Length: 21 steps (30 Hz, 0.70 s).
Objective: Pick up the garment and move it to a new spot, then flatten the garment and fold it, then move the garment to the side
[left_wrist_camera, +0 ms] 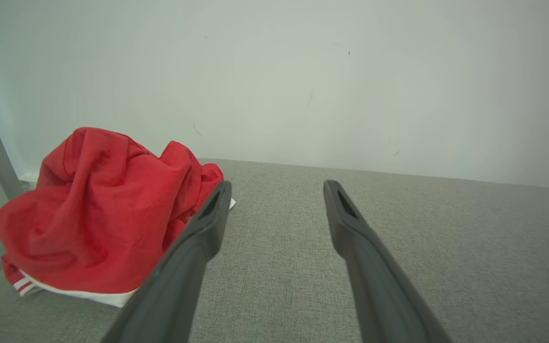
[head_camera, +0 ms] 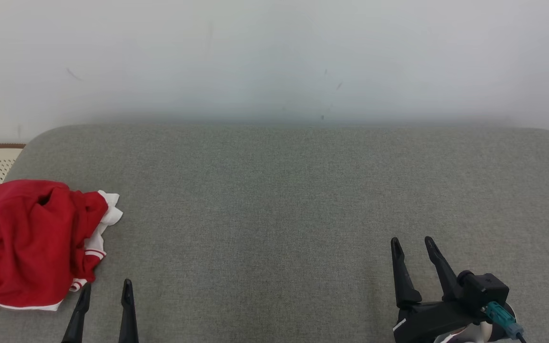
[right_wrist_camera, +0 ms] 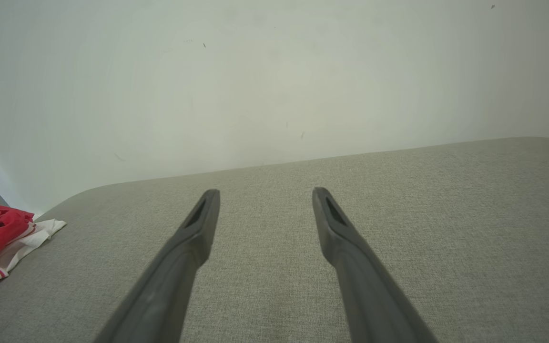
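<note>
Grey cushion [head_camera: 279, 200]: garment [head_camera: 26, 243] just beside left fingers [head_camera: 128, 309].

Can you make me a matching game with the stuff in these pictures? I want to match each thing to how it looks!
Things:
1. garment
2. left end effector
3. right end effector
4. cushion

How it looks:
A. open, far from the red heap
B. grey fabric
C. red and crumpled
D. open, close beside the red heap

Pairs: 1-C, 2-D, 3-A, 4-B
</note>
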{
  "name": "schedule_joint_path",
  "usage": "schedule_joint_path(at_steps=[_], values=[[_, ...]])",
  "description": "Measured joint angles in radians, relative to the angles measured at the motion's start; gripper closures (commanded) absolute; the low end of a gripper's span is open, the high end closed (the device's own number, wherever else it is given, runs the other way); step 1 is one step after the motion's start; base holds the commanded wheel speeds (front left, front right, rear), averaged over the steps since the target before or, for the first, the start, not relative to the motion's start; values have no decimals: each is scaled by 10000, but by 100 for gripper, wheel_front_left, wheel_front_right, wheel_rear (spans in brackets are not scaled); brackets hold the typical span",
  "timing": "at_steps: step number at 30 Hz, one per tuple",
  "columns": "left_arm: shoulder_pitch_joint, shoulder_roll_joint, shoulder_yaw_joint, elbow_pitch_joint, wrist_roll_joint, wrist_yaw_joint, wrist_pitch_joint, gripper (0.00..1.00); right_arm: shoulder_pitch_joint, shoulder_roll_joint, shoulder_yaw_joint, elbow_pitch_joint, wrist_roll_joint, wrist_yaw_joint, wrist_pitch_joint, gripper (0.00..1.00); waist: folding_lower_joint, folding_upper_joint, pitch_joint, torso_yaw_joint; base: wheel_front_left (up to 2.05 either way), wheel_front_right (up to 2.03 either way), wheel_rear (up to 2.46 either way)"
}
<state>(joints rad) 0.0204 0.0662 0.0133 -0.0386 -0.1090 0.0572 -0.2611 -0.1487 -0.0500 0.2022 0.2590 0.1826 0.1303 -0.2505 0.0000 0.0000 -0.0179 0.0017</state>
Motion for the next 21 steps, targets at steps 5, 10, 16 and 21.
schedule_joint_path(at_steps=[5, 10, 16, 21], values=[[10, -27, 21, -2, 48, -29, 0, 0, 0, 0, -10, 15, 2, 0, 12, 0, 0, 0, -11, -10, 0, 0, 0], [14, -56, 36, -2, 56, -36, 0, 0, 0, 0, -12, 23, 8, 0, 27, 0, 0, 0, -13, -7, 0, 0, 0], [21, -71, 54, 0, 71, -42, 0, 0, 3, 0, -19, 50, 19, 0, 25, 0, 0, 0, -25, 25, 0, 0, 0], [54, -84, 86, 8, 81, -73, 0, 0, 23, 0, -33, 82, 31, 0, 25, 0, 0, 0, -25, 83, 0, 0, 0]])
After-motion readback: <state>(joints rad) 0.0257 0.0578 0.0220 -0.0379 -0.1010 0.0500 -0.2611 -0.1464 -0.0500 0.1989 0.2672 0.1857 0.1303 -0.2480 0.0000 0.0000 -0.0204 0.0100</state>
